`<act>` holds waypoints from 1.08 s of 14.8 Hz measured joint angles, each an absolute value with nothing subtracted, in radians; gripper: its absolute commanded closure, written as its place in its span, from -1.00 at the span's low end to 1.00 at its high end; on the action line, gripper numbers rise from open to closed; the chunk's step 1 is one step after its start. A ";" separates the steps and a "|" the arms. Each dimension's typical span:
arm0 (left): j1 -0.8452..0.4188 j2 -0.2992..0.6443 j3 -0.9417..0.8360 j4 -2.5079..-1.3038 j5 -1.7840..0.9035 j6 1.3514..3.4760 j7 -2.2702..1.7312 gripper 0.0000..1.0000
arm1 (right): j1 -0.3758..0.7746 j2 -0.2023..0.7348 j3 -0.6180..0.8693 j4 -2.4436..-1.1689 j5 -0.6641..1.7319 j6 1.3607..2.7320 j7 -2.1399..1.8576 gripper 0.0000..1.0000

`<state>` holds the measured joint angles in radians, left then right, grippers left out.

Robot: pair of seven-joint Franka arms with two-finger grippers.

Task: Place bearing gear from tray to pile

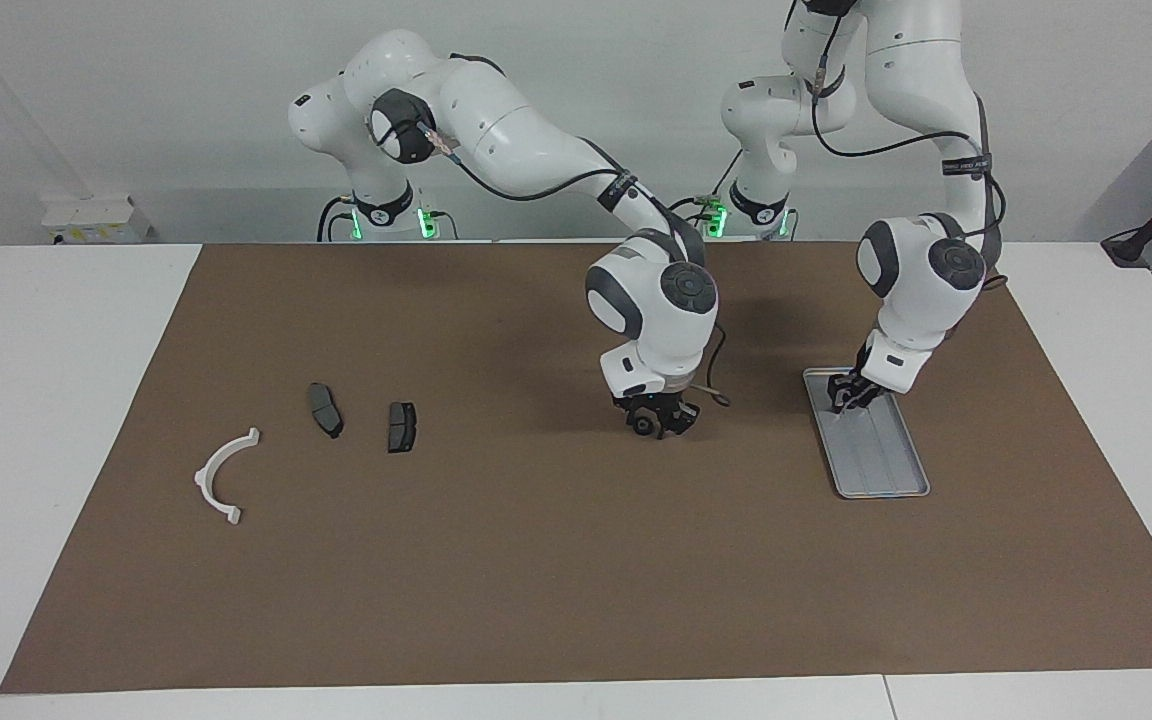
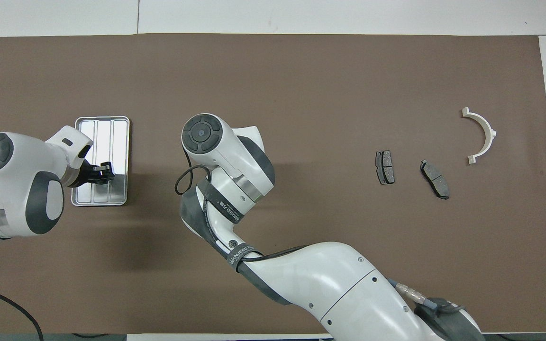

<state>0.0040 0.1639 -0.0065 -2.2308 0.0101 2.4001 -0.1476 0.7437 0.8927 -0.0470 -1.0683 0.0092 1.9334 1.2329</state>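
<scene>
At the tips of the right gripper [image 1: 658, 418] we see a small round dark part, which we take for the bearing gear [image 1: 645, 424]. It is low over the brown mat [image 1: 536, 560], beside the tray [image 1: 896, 480] toward the right arm's end of the table. Whether that gripper has closed on the part we cannot tell, and from overhead its own wrist hides it. The left gripper [image 1: 848, 394] is down inside the tray at the end nearer the robots. Whether it is open or shut, or holds anything, we cannot tell either. The tray's ridges look bare.

We judge the gear to be out of the tray, with the carry not yet made. The next move calls for a sure hold, a lift clear of the mat, and travel away from the tray.

The pile lies well apart from the tray toward that same end: two brake pads [image 1: 325, 409] [image 1: 401, 426], then the white bracket [image 1: 226, 475] farthest from the tray. We see nothing on the mat between the gear and the pile.
</scene>
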 measured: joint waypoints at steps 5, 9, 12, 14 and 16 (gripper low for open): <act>0.004 0.163 -0.007 -2.227 0.009 2.396 -0.148 0.72 | 0.743 0.893 -0.047 -1.065 0.010 1.935 1.234 1.00; 0.004 0.159 -0.004 -2.075 -0.018 2.205 -0.151 0.72 | 0.727 0.890 -0.049 -1.064 0.010 1.934 1.231 1.00; 0.004 0.155 -0.007 -1.944 -0.047 2.078 -0.172 0.72 | 0.673 0.854 -0.049 -1.048 0.010 1.855 1.149 1.00; -0.009 0.155 -0.012 -1.906 -0.054 2.053 -0.230 0.72 | 0.614 0.792 -0.044 -1.035 0.013 1.758 1.040 1.00; -0.074 0.156 -0.014 -1.889 -0.057 2.053 -0.336 0.72 | 0.526 0.709 -0.033 -1.028 0.016 1.647 0.867 1.00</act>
<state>-0.0745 0.1557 -0.0136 -1.8895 -0.0570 2.0531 -0.3358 0.5264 0.7088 -0.0328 -1.0277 0.0163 1.6467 0.8670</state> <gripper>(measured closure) 0.758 0.652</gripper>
